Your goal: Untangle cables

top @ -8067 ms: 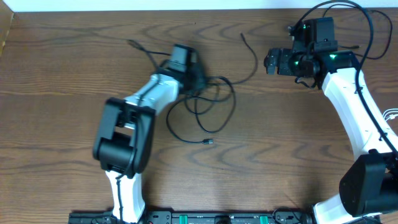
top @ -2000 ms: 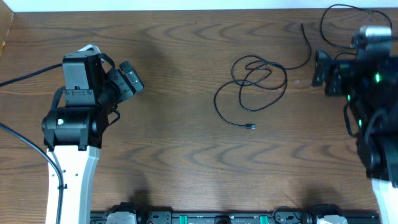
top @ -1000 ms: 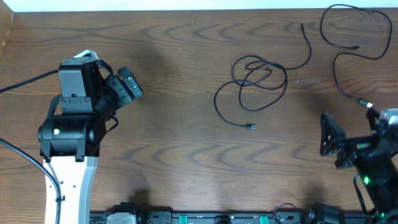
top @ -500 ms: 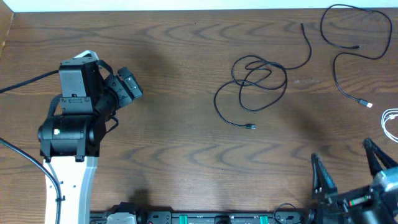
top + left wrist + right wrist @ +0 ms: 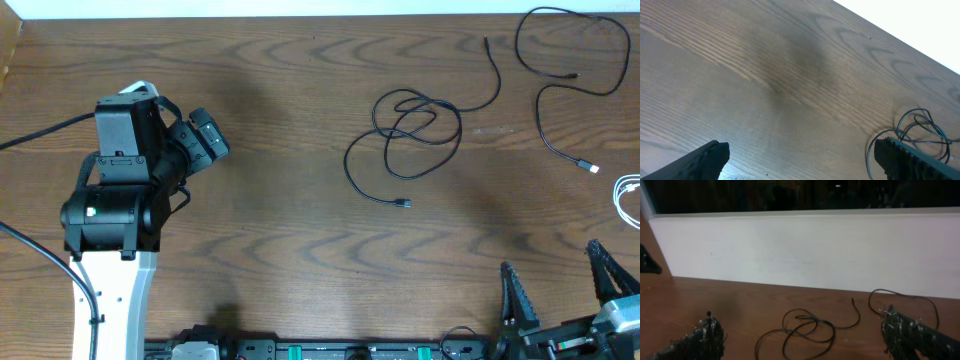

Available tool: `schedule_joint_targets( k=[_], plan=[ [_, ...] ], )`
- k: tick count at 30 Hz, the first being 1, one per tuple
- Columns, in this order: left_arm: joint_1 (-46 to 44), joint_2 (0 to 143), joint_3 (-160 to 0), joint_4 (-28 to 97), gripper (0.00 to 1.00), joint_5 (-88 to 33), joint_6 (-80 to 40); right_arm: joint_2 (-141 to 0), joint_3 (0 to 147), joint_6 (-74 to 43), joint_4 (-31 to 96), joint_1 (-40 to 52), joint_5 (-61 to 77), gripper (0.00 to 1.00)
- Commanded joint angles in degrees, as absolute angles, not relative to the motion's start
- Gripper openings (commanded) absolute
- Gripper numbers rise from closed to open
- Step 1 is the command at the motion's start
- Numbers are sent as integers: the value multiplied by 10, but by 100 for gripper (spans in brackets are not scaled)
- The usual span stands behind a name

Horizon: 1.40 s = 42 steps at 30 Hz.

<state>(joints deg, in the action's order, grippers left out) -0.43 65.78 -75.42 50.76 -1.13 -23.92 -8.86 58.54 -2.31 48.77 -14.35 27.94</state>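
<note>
Three cables lie apart on the right half of the wooden table (image 5: 300,230). A black cable (image 5: 418,120) lies in loose overlapping loops at centre right, its plug toward the front. A second black cable (image 5: 541,115) curves along the far right corner. A white cable (image 5: 627,195) shows at the right edge. My left gripper (image 5: 212,135) hovers open at the far left, holding nothing. My right gripper (image 5: 560,295) stands open at the front right edge, empty. The looped cable (image 5: 807,326) lies ahead of the right gripper (image 5: 807,341). It (image 5: 910,127) shows partly behind the left gripper's (image 5: 802,160) right finger.
A white wall (image 5: 800,250) runs along the table's far edge. The left arm's own thick black wire (image 5: 40,135) trails off to the left. A rail (image 5: 330,350) with green clips lines the front edge.
In the last second the right arm has drawn back from mid-right to the front right corner, uncovering the white cable. The cables and the left arm have stayed still.
</note>
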Motion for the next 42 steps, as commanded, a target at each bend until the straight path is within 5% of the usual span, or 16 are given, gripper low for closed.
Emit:
schedule_joint_targets(
  k=[1, 16, 42],
  plan=[
    [-4, 655, -762, 508, 100, -4, -232, -85, 592, -14, 473, -147, 288, 99],
    [-4, 655, -762, 508, 100, -4, -232, -86, 571, 233, 393, -151, 287, 99],
    [-4, 655, -762, 508, 100, -4, -232, -4, 505, 178, 372, -131, 286, 99]
  ],
)
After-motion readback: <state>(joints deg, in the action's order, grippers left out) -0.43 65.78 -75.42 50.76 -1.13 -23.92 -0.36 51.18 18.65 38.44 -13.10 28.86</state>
